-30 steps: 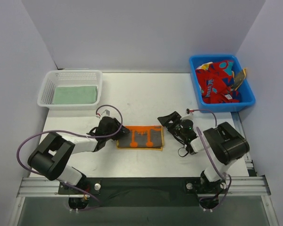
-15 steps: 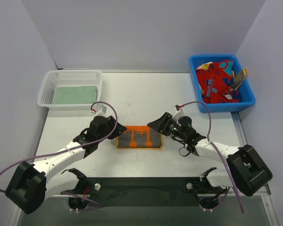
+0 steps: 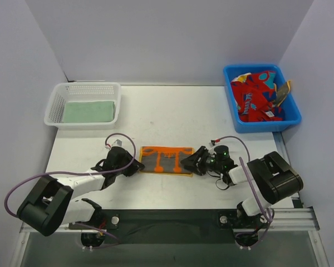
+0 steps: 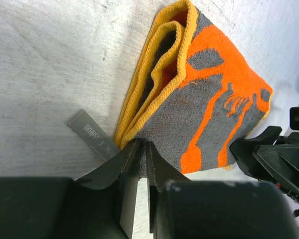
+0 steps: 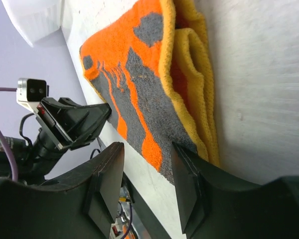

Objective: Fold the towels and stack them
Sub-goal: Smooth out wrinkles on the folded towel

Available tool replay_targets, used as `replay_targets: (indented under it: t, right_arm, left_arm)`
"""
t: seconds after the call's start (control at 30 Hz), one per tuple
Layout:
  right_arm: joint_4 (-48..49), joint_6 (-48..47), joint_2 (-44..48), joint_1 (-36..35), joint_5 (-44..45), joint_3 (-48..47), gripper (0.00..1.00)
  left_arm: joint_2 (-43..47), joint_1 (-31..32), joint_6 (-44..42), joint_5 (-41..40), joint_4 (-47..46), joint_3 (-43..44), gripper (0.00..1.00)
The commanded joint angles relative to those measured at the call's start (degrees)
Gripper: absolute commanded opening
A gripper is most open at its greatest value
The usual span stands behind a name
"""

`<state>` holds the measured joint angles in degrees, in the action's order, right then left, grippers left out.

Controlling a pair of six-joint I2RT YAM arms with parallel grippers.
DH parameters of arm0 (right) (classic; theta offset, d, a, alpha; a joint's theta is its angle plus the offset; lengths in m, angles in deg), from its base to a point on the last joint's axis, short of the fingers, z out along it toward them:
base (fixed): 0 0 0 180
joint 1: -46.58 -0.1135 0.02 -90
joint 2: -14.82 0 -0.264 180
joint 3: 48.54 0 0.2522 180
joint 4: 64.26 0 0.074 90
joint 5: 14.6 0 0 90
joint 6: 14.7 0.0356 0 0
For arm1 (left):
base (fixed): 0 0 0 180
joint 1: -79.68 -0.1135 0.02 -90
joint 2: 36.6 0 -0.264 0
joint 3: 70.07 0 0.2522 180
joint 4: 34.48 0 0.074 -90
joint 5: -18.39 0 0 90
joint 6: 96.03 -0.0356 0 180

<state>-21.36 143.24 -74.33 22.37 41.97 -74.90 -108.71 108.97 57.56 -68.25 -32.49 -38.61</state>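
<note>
Fingers first: your left fingers [image 4: 120,167] are pinched almost together on one near corner of the orange towel [image 3: 167,160]. Your right fingers [image 5: 105,181] stand spread, straddling the opposite near corner without gripping it.

That towel lies near the middle of the worktop [image 3: 167,114], already doubled over. Both wrist views show its yellow-edged layers stacked at the ends, and a grey label [image 4: 92,134] pokes out beside your left grip.

My reading is that you are mid-fold, setting up either one more fold or the lift to the stack. Next, close the right fingers on every layer at that corner, then raise both ends together so the layers don't slide apart or sag in the middle.

Further out, a folded green towel [image 3: 89,112] sits flat in the white mesh basket [image 3: 83,86] at far left, probably the stack to build on. Crumpled red towels [image 3: 256,95] wait in the blue bin [image 3: 267,127] at far right.

You are working on a pale, faintly scuffed worktop, closed in by plain lilac walls [image 3: 167,39] on three sides.
</note>
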Motion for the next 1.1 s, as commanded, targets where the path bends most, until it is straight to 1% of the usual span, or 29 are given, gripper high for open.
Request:
replay_targets:
  t: [0.0, 0.03, 0.1, 0.13, 0.17, 0.2, 0.23, 0.27, 0.3, 0.33, 0.37, 0.4, 0.43, 0.47, 0.5, 0.53, 0.57, 0.63, 0.67, 0.7, 0.73, 0.77, 0.8, 0.83, 0.87, 0.93, 1.0, 1.07]
  right_arm:
    - [-10.4, -2.6, -0.7, 3.5, 2.5, 0.8, 0.44]
    - [-12.5, -5.5, 0.1, 4.9, 2.2, 0.2, 0.44]
    - [-20.5, -9.6, 2.7, 9.1, 1.9, -2.7, 0.44]
    - [-24.1, -14.2, 3.7, 10.2, 1.9, -4.2, 0.44]
    - [-31.4, -17.2, 5.5, 11.0, 1.8, -5.8, 0.44]
    - [-35.2, -20.1, 6.3, 12.0, 1.8, -10.2, 0.45]
    - [-39.2, -22.7, 7.2, 12.0, 2.7, -12.2, 0.45]
    - [-45.9, -27.7, 9.3, 11.6, 3.5, -14.4, 0.45]
    - [-48.5, -29.7, 10.5, 11.3, 4.2, -17.7, 0.45]
    - [-51.1, -31.7, 11.5, 10.2, 5.9, -19.7, 0.45]
    - [-55.6, -35.1, 13.5, 9.3, 6.9, -21.2, 0.45]
    - [-57.5, -37.1, 14.4, 8.1, 8.3, -22.7, 0.45]
    - [-61.3, -38.7, 15.0, 4.7, 11.4, -25.9, 0.46]
    - [-62.7, -40.2, 15.9, 2.9, 13.1, -27.3, 0.46]
    - [-63.7, -43.4, 16.2, 0.3, 14.4, -28.8, 0.46]
    - [-64.2, -44.6, 16.4, -4.2, 16.5, -30.7, 0.47]
    - [-64.3, -45.4, 16.1, -7.2, 17.9, -31.8, 0.47]
    - [-65.1, -47.8, 15.1, -12.2, 21.2, -34.0, 0.49]
    - [-65.4, -48.3, 13.1, -17.9, 24.6, -36.5, 0.5]
    - [-65.5, -48.9, 11.7, -20.1, 25.9, -37.6, 0.53]
    - [-65.9, -48.8, 10.2, -22.4, 26.6, -39.1, 0.56]
    - [-66.2, -48.7, 7.0, -26.1, 28.7, -41.5, 0.58]
    - [-66.2, -48.7, 5.3, -28.2, 29.7, -42.9, 0.62]
    - [-66.5, -49.3, 3.6, -29.9, 30.5, -44.3, 0.63]
    - [-66.8, -49.8, 0.1, -33.3, 32.4, -47.3, 0.64]
    - [-67.8, -51.8, -3.4, -36.1, 33.2, -50.2, 0.64]
    - [-68.4, -53.0, -8.0, -39.3, 36.7, -54.3, 0.64]
    - [-69.1, -54.6, -12.1, -40.8, 37.2, -56.9, 0.64]
  left_arm:
    - [-0.7, -0.6, 0.7, -0.8, 5.1, -2.6, 0.22]
    - [0.6, 0.0, 1.8, -0.5, 5.2, -2.4, 0.22]
    - [1.8, 1.5, 4.2, -0.5, 5.0, -2.0, 0.22]
    - [2.7, 2.4, 5.0, -0.8, 4.9, -1.1, 0.23]
    - [2.9, 5.3, 5.5, -1.2, 5.2, -0.3, 0.23]
    - [3.2, 6.5, 6.4, -2.2, 5.4, 0.5, 0.23]
    - [3.8, 8.0, 6.6, -2.6, 5.6, 1.3, 0.25]
    - [4.3, 9.9, 6.7, -2.9, 7.1, 3.1, 0.28]
    - [5.0, 10.8, 6.2, -4.5, 8.0, 3.9, 0.3]
    - [7.2, 11.3, 5.6, -5.2, 9.0, 4.8, 0.35]
    - [8.5, 11.7, 5.0, -6.1, 11.7, 6.2, 0.44]
    - [9.9, 11.7, 3.8, -7.7, 14.4, 6.9, 0.49]
    - [12.8, 11.7, 2.8, -8.6, 16.1, 7.6, 0.53]
    - [14.2, 11.7, 1.6, -9.9, 20.7, 9.5, 0.57]
    - [15.5, 11.5, -1.2, -13.0, 23.3, 10.6, 0.59]
    - [17.8, 11.0, -2.8, -14.5, 25.6, 11.5, 0.59]
    - [18.8, 10.3, -4.1, -16.3, 29.8, 13.1, 0.59]
    - [21.3, 5.2, -8.6, -16.2, 33.0, 14.0, 0.6]
    - [22.0, 2.6, -10.5, -15.5, 35.0, 14.3, 0.6]
    - [22.5, -0.5, -14.2, -13.3, 35.9, 14.8, 0.65]
    - [23.2, -5.8, -16.0, -12.2, 36.7, 15.3, 0.69]
    - [23.2, -8.7, -18.0, -10.1, 38.2, 15.7, 0.72]
    - [23.1, -11.0, -22.0, -9.1, 39.1, 16.4, 0.8]
    - [22.4, -15.3, -23.8, -8.0, 39.7, 17.6, 0.84]
    - [21.9, -17.0, -25.5, -6.3, 41.3, 18.5, 0.87]
    - [20.8, -20.0, -29.6, -4.9, 42.3, 19.8, 0.92]
    - [20.4, -22.6, -32.2, -4.6, 43.0, 20.3, 0.93]
    - [20.3, -24.1, -33.4, -4.9, 43.0, 20.2, 0.93]
